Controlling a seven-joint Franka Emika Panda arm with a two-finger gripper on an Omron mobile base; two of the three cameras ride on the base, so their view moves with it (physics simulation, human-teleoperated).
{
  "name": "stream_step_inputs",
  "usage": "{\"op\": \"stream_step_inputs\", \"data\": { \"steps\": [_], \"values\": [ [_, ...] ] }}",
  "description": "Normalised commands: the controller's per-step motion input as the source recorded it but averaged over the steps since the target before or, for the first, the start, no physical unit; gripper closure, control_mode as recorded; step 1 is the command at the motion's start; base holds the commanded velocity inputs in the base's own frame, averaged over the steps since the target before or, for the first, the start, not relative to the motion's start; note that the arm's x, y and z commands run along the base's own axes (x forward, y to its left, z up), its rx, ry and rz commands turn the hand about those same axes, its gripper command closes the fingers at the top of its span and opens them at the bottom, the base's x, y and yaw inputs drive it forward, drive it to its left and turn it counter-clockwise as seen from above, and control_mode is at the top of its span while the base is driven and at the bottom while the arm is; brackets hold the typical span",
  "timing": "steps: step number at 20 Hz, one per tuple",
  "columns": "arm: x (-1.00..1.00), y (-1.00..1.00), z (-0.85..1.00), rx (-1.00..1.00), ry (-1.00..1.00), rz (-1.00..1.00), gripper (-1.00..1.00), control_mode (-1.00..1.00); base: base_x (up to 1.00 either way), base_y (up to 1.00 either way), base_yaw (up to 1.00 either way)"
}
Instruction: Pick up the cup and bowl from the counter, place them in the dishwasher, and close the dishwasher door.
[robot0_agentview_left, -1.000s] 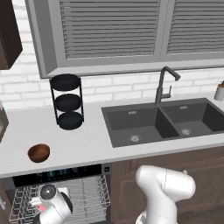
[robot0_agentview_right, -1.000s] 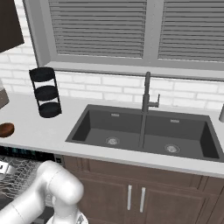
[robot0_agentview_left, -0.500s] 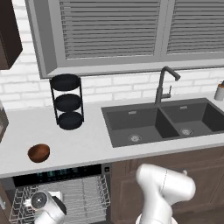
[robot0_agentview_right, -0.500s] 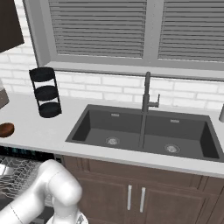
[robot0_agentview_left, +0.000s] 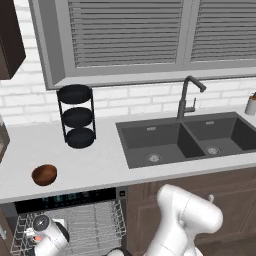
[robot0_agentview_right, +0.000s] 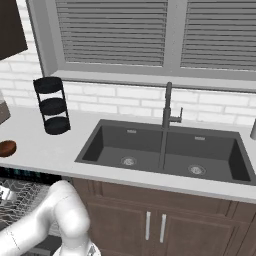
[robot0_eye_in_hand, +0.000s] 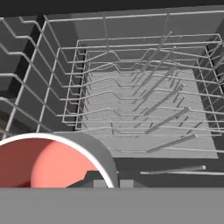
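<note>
The counter is the largest thing here, a long pale slab with a dark double sink in it and a faucet behind the sink. Under its left part the dishwasher stands open, with a black control strip and small teal lights along the top. Its wire rack is pulled out, and in the hand view the tines stand in rows over a pale floor. The dishwasher door itself I cannot make out clearly in these pictures.

On the counter near the wall stands a black three-tier stand. Well apart from it, close to the front edge on the left, lies the bowl — it is brown, round, and nothing touches it.

The arm reaches down to the lower left of the left base view, and the gripper is low over the rack. The cup is at the fingers: in the hand view its red inside and white rim fill the lower left corner, right at the fingertips, and in the left base view a little red shows at the hand. The jaws stand nearly closed, and I judge that they grip the cup by its wall, though the contact itself is hidden.

So the task is, by my judgement, less than half done. The cup is over the rack but not yet released. After this the bowl must be fetched and put in, and the door closed — three steps remain.
</note>
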Motion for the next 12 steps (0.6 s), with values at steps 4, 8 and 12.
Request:
{"op": "stream_step_inputs", "data": {
  "steps": [4, 8, 12],
  "values": [
    [0.0, 0.42, -0.55, 0.0, 0.06, 0.0, 1.0, -1.0, 0.0, 0.0, 0.0],
    [0.0, 0.42, -0.5, 0.0, 0.07, 0.0, 1.0, -1.0, 0.0, 0.0, 0.0],
    [-0.25, 0.41, -0.56, 0.0, 0.1, 0.0, 1.0, -1.0, 0.0, 0.0, 0.0]
  ]
}}
